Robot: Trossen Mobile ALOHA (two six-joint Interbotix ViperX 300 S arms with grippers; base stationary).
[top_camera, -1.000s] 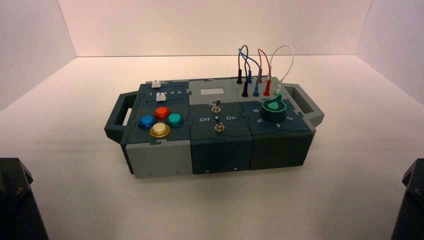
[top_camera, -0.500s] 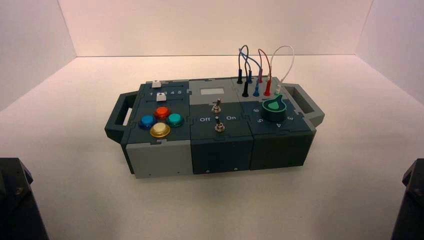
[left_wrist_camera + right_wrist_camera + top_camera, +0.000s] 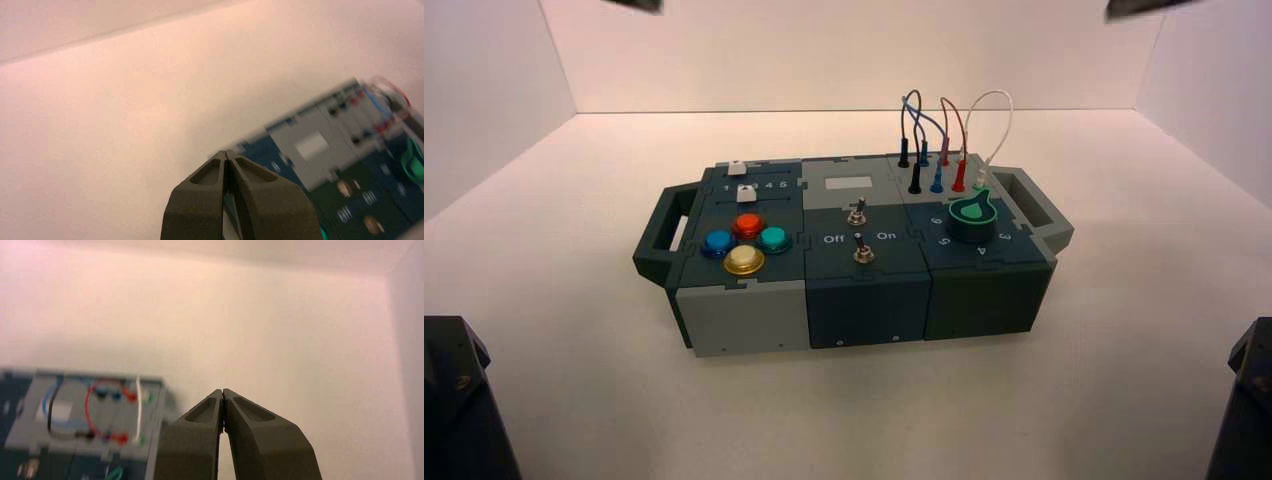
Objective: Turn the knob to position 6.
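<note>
On the right end of the box (image 3: 854, 250), just in front of the row of plugged-in wires (image 3: 944, 140), sits the knob (image 3: 972, 217), its bright green pointer aimed toward the wires at the back. A ring of white numerals surrounds it on the dark teal panel, and the numeral 6 (image 3: 937, 221) lies just beside the knob on the side facing the toggle switches (image 3: 859, 232). The box rests on the pale worktop (image 3: 574, 300). Neither arm touches it. The left pincer (image 3: 227, 156) hangs above the worktop off the box's left side, its fingertips pressed together on nothing. The right pincer (image 3: 222, 391), likewise pressed together and empty, hovers beside the wired end of the box.
</note>
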